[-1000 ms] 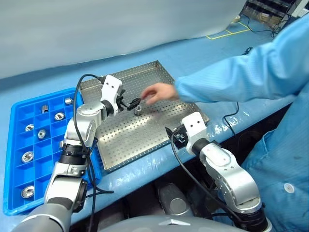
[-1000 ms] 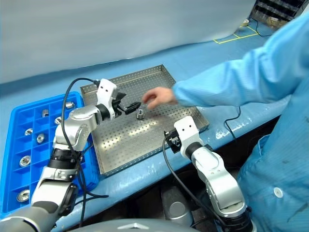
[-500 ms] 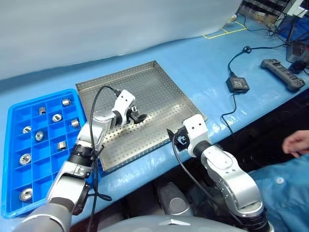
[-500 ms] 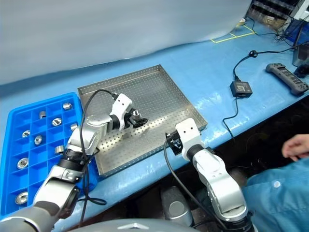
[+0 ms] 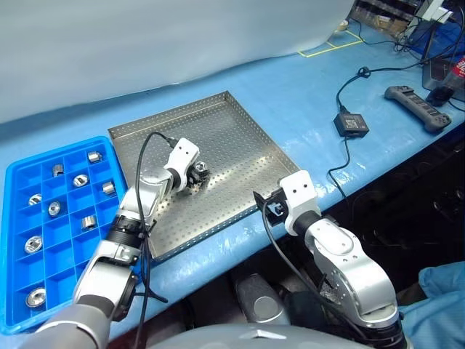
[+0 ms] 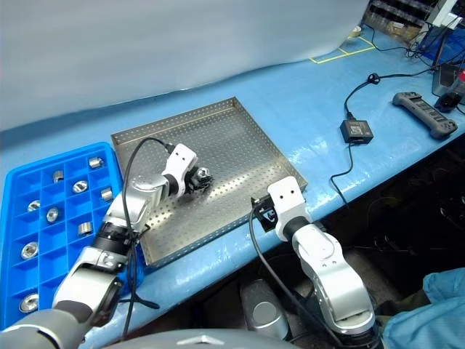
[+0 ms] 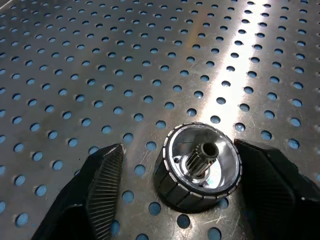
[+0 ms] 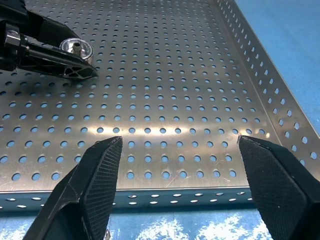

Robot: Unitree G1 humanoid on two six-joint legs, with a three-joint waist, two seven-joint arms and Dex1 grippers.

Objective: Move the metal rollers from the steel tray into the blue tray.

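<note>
- My left gripper (image 7: pixel 175 200) is down on the steel tray (image 5: pixel 240 131), near the tray's middle, a little toward the edge that faces the blue tray (image 5: pixel 18 218).
- Its jaws stand around one roller (image 7: pixel 197 167), partly spread: one finger (image 7: pixel 102 182) has a visible gap to the roller, while the other finger (image 7: pixel 272 180) is at the roller's side, and I cannot tell whether it touches.
- That roller stands upright on the perforated floor, hole facing up, with a small splined stub in its centre and a dark ribbed band round its outside.
- I do not have it gripped; it rests on the tray floor between my fingers.
- My right gripper (image 8: pixel 175 185) hangs with jaws wide and nothing between them, over the near edge of the steel tray, close to the near corner on my right.
- From my right wrist I see the left gripper and the roller well apart from me, across bare tray floor.
- The blue tray lies just beside the steel tray on my left, close to the table's (image 5: pixel 305 87) near edge.
- Nine other rollers (image 5: pixel 54 209) sit in the blue tray's compartments, one to a cell, most of them in the far half, two in the near half.
- Toward the table's right end lie a small black box (image 5: pixel 352 123) on a cable and a dark handheld controller (image 5: pixel 414 107), both well apart from the trays.
- A bit of blue sleeve (image 5: pixel 443 298) shows below the table's near edge, at my far right.
</note>
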